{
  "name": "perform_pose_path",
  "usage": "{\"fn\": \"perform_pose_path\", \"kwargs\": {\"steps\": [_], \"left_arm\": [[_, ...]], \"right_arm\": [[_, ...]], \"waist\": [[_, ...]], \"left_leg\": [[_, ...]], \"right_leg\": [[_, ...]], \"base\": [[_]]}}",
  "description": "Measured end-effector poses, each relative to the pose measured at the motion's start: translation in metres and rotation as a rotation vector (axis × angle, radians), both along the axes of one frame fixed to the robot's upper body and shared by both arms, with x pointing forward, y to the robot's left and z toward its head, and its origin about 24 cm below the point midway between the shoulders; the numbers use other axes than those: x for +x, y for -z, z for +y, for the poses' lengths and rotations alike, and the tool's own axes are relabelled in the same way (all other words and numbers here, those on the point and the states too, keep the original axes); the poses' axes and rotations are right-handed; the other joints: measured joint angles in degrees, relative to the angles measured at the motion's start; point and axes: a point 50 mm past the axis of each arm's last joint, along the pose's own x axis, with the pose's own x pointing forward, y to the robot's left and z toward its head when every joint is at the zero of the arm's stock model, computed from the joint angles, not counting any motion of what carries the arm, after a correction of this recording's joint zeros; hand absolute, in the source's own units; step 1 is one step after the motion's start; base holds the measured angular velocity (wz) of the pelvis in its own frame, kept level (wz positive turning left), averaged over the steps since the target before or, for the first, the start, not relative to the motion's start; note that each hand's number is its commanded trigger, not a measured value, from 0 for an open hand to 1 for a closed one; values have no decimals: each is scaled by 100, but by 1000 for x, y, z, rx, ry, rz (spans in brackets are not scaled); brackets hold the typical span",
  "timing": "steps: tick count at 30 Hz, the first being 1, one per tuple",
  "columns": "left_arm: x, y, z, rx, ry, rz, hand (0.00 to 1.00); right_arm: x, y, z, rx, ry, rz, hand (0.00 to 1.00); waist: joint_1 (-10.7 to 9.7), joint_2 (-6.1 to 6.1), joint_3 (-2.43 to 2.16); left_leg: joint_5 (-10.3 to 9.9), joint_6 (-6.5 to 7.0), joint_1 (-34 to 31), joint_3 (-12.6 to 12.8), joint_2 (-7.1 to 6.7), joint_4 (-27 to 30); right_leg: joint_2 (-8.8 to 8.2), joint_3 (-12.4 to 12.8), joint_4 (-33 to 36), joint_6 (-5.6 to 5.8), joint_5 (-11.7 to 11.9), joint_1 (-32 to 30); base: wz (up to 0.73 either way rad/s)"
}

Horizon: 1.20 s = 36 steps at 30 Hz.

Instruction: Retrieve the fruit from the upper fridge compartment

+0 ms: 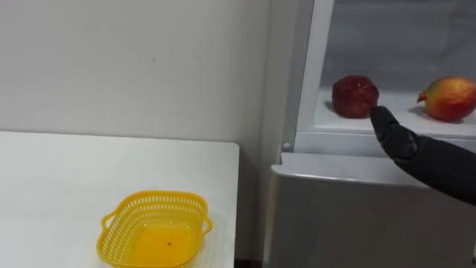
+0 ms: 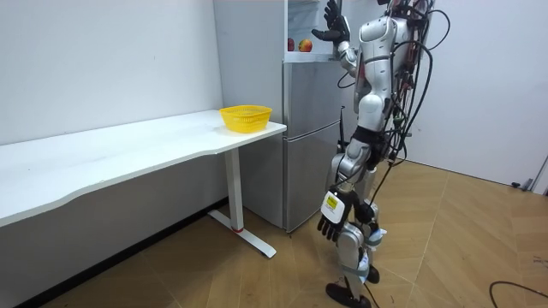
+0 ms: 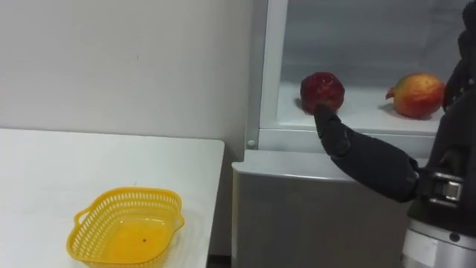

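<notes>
The fridge (image 1: 357,216) stands open on top, beside the white bench (image 1: 59,186) with a yellow basket (image 1: 155,229) near its edge. On the shelf (image 1: 401,120) a dark red fruit (image 1: 355,97) sits by the front edge, apart from a red and yellow fruit (image 1: 449,98). The right hand (image 1: 394,138), open and empty, points just beside the dark red fruit; the left hand (image 2: 330,224) hangs loose.

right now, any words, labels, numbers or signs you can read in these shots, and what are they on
No text here can be read.
Tag on the back of the left robot hand: too small to read.
Fridge, yellow basket, table: no print visible.
</notes>
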Motion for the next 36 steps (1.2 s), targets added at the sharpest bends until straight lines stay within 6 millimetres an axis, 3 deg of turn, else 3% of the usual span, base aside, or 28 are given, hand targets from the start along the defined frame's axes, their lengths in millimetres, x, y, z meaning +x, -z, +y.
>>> {"fn": "perform_pose_path", "kwargs": {"steps": [10,15,24,29,36], "left_arm": [[11,0,0,-4,24,1,0],[12,0,1,-11,28,6,0],[9,0,2,-6,25,22,0],[13,-1,4,-18,26,13,0],[19,-4,9,-21,4,-11,0]], "right_arm": [[29,2,-8,25,-14,97,0],[53,-14,-10,45,-41,89,0],[68,-9,-15,84,-81,176,0],[83,-12,-30,98,-43,227,0],[92,-13,-39,98,-23,273,0]], "waist": [[12,-108,14],[43,-179,36],[155,-268,59],[161,-281,50],[251,-335,1]], "left_leg": [[0,0,-2,-103,5,-4],[0,0,-9,-242,-10,10],[0,0,-59,-413,-27,95],[0,1,-117,-473,-49,159],[0,1,-108,-475,-56,176]], "right_leg": [[-1,-32,15,-3,2,38],[-13,-140,4,-2,2,81],[-30,-240,3,-2,1,134],[-72,-296,4,-2,1,122],[-45,-297,5,-1,-1,161]], "base": [[1],[10],[10],[6],[0]]}}
